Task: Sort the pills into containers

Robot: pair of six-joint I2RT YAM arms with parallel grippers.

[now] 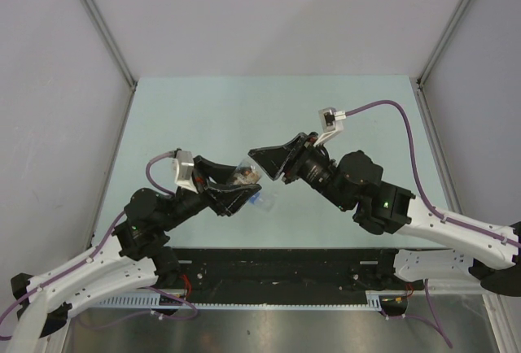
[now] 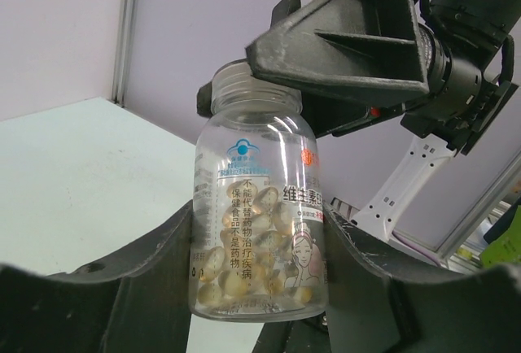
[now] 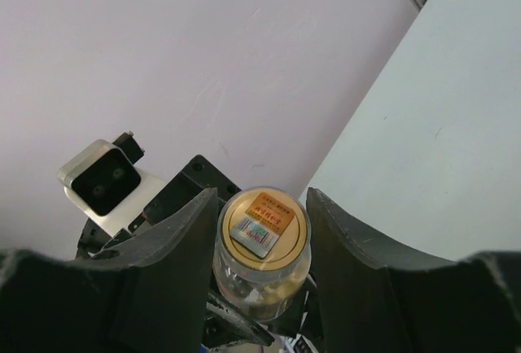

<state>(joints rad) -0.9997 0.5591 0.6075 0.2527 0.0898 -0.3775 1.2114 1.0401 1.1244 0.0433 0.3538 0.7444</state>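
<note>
**Jar sitting between both grippers, mid-table**

So the left gripper (image 1: 235, 185) is clamping the round jar (image 2: 260, 215) by its body and holding it up off the table (image 1: 244, 109), around the middle. The pills (image 2: 242, 265) are piling up in its lower half. The right gripper (image 3: 262, 231) is reaching in from the right, 1 finger on each side of the jar's gold top. Can't tell if it's actually squeezing. The blue-capped vial (image 1: 259, 200) is lying on the table just near-side of the jar.

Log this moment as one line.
left end effector: shut on pill bottle | right end effector: straddles the gold top, grip unclear | pills: inside bottle
</note>
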